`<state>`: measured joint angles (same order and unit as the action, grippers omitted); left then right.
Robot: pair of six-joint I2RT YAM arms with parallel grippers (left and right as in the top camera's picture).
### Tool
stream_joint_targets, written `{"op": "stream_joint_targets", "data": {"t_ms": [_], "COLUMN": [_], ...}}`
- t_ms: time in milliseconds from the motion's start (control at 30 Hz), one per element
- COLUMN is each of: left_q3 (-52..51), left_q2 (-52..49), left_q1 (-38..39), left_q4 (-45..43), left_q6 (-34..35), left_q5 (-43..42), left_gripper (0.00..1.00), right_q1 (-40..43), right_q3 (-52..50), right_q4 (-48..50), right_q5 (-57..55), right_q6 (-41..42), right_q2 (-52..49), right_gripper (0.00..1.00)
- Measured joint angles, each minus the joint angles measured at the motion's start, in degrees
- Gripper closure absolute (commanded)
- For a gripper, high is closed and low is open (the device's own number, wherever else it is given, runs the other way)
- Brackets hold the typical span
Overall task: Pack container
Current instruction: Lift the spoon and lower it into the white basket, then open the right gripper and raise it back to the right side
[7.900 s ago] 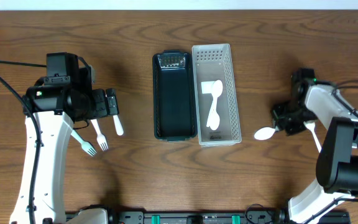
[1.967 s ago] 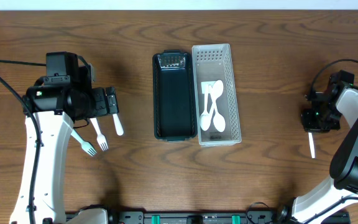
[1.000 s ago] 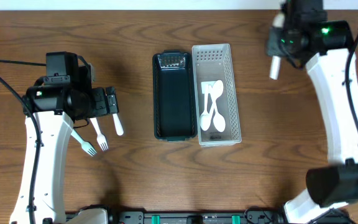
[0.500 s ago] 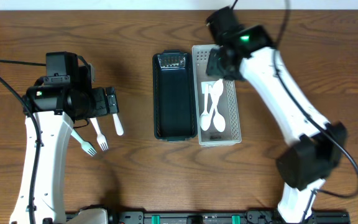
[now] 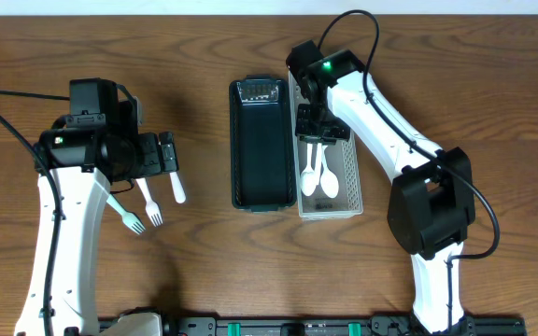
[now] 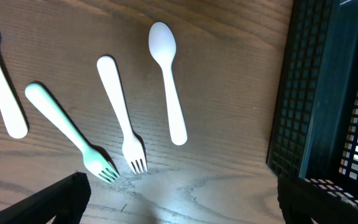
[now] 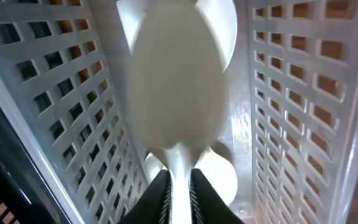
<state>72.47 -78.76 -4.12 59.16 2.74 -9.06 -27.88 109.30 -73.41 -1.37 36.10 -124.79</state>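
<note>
Arguably, with the right jaws starting to release a white spoon (image 7: 176,93) inside the white basket (image 5: 355,163) at 3 o'clock of the black bin (image 5: 261,149), left jaws wide and empty, a high release risked bouncing it off the three spoons (image 5: 309,182) beneath.

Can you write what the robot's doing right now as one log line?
right gripper: starting to release spoon, over white basket | white basket: three spoons inside | left gripper: open, above forks
</note>
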Motion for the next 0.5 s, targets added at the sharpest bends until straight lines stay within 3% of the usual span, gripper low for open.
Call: {"op": "stream_joint_targets", "data": {"t_ms": [500], "left_q3": [0.00], "left_q2": [0.00], "left_q1": [0.00], "left_q4": [-0.02], "left_q6": [0.00], "left_q5": [-0.02], "left_gripper": [0.02], "right_q1": [1.86], "right_q3": [4.15], "right_q4": [1.27], "right_q5": [-3.15], "right_q6": [-8.31], "right_q2": [0.00], "right_gripper": [0.81]}}
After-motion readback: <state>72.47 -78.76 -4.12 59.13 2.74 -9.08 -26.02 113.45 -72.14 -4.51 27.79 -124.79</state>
